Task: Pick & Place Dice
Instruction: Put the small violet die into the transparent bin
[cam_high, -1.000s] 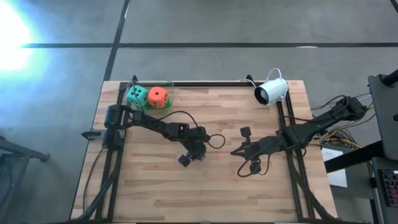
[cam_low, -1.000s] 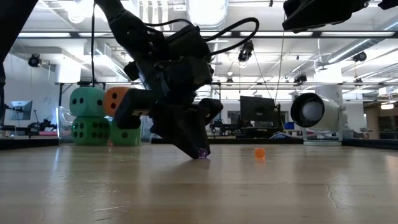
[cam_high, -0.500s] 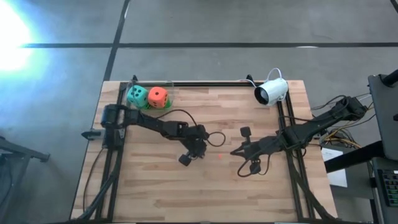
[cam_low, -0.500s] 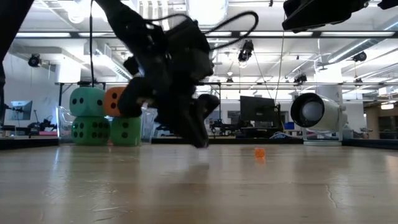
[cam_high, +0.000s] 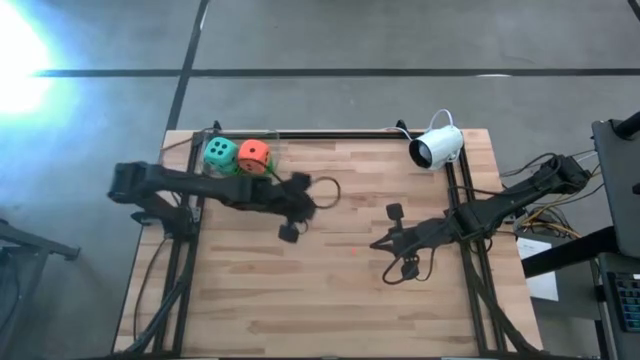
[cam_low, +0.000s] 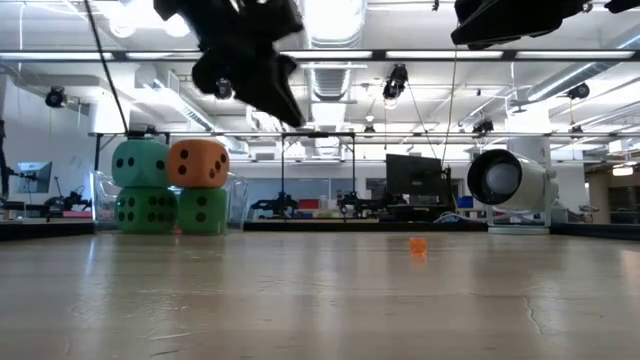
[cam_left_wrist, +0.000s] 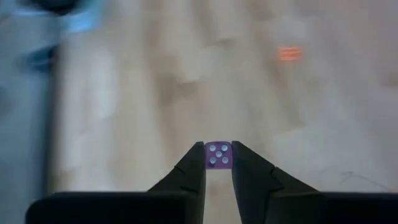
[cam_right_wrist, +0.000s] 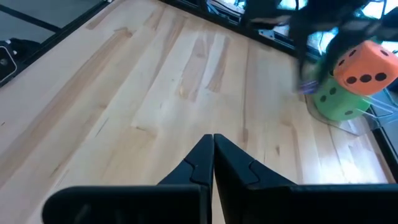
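Note:
A tiny purple die (cam_left_wrist: 217, 155) with pale pips sits between the fingertips of my left gripper (cam_left_wrist: 217, 163), which hangs high over the table (cam_low: 292, 112), left of centre. A tiny orange die (cam_high: 353, 250) lies on the wood near the table's middle. At the far left corner a teal die (cam_high: 220, 154) and an orange-red die (cam_high: 254, 154) rest on two green dice (cam_low: 147, 208). My right gripper (cam_right_wrist: 213, 138) is shut and hovers right of centre (cam_high: 375, 243), touching nothing. My left gripper pinches the purple die by two opposite faces (cam_left_wrist: 208, 157) between its two fingertips. The fingers slant down toward the table. The die is lifted well clear of the wood, and a face with several pips shows toward the wrist camera.
A white camera (cam_high: 437, 147) stands at the far right of the table. Black rails (cam_high: 330, 133) run along the far edge and both sides. The stacked dice stand in a clear container (cam_low: 236, 205). Bare wood (cam_high: 330, 300) lies toward the near edge.
My left gripper has risen from the tabletop and drawn back toward the table's left and far side, nearer the stacked dice, tipping less steeply. The purple die went up with it, off the wood. The orange die stayed where it was.

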